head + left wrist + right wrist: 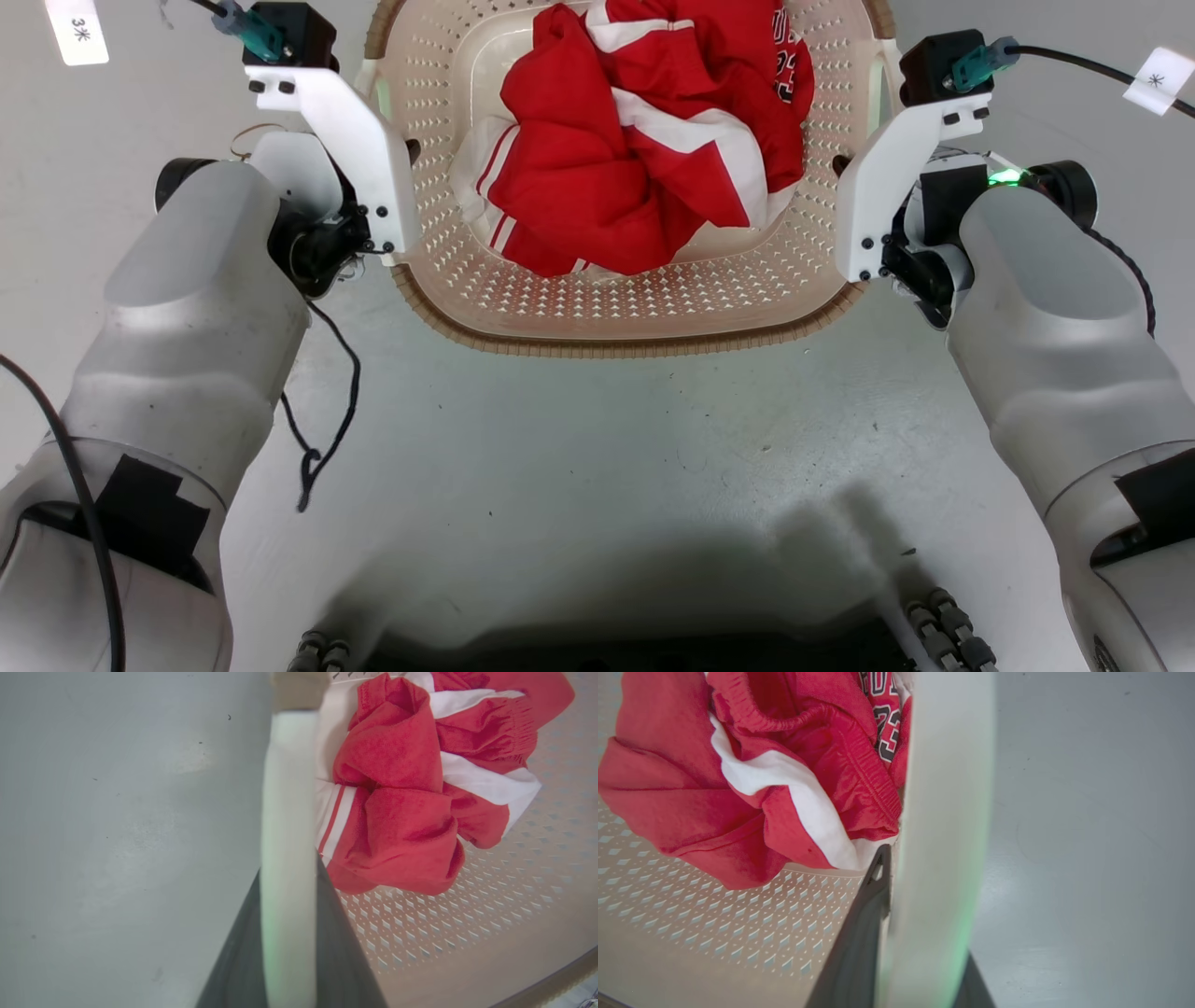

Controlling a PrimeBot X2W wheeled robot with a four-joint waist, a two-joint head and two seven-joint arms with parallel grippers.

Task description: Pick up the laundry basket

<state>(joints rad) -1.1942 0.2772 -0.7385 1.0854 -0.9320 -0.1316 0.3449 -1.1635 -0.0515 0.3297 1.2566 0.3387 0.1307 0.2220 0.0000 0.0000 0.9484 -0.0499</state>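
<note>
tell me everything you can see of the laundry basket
The basket is cream plastic, rounded, its walls dotted with small holes, topped by a brown woven-look rim. It is upright, holding crumpled red-and-white clothes. The left gripper and right gripper each close on a white side handle. Whether it is off the floor is unclear.

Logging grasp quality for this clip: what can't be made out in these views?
- Head view: laundry basket far rim, cut by top edge.
- Head view: left pincer and right pincer fingertips, behind white brackets.
- Wrist views: handles, blurred by closeness.
- Basket underside hidden by its own walls.
</note>
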